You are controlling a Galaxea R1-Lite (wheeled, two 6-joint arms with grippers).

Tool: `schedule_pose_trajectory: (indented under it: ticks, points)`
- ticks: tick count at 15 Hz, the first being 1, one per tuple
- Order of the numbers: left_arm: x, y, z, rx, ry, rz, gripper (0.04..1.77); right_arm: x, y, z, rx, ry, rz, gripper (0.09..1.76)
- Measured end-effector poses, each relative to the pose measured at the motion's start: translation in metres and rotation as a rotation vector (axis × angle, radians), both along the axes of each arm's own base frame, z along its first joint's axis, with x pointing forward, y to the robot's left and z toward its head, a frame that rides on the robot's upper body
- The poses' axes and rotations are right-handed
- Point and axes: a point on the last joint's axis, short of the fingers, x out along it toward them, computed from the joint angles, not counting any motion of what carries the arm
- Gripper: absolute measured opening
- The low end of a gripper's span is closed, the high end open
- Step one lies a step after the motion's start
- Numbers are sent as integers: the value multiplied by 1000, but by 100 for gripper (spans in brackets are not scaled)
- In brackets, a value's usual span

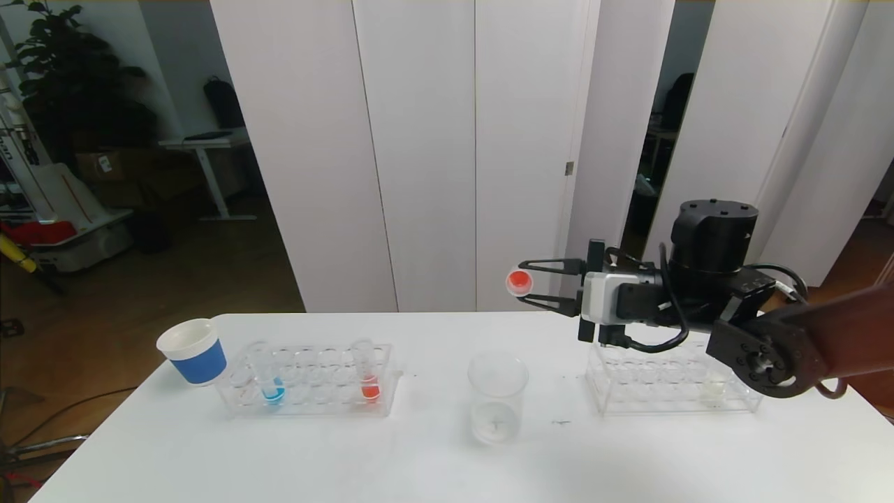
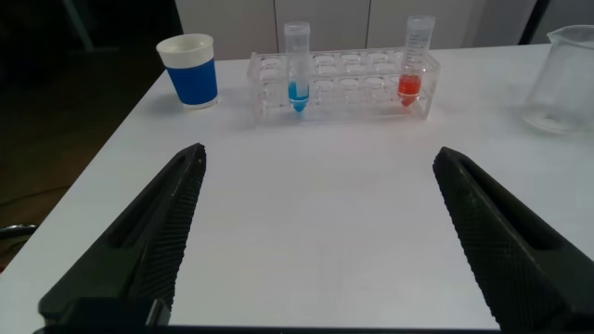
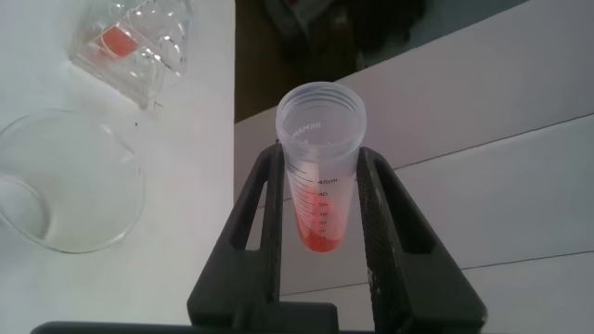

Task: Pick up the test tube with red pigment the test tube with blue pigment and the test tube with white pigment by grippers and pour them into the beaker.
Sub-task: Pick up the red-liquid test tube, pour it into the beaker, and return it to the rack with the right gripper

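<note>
My right gripper [image 1: 520, 283] is shut on a test tube with red pigment [image 3: 320, 176], held high above the table's far edge, up and to the right of the beaker [image 1: 496, 405]. The head view shows this tube end-on [image 1: 519, 281]. The clear beaker also shows in the right wrist view [image 3: 65, 181]. The blue-pigment tube [image 1: 271, 381] and another red tube [image 1: 368, 377] stand in the left rack [image 1: 307, 402]. A tube with pale liquid [image 1: 716, 385] stands in the right rack [image 1: 649, 391], partly behind my arm. My left gripper [image 2: 317, 156] is open and empty, low over the table before the left rack.
A blue-and-white paper cup [image 1: 194, 351] stands at the left rack's far left end, near the table's corner. The left wrist view shows the cup [image 2: 190, 70], the blue tube [image 2: 297, 70], the red tube [image 2: 415, 65] and the beaker [image 2: 566, 79].
</note>
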Motion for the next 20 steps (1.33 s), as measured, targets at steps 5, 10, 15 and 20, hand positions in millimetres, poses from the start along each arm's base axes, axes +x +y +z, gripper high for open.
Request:
schedule_pose_trajectory:
  ticks: [5,10,15,20]
  points:
    - [0,0,0,0,0,0,175,7,3,-15,-32,-128,37,59]
    - [0,0,0,0,0,0,175,12,3,-25,-38,-177,64,59]
    - [0,0,0,0,0,0,175,14,3,-27,-69,-285,79,59]
    - [0,0,0,0,0,0,175,15,8,-28,-83,-365,96,59]
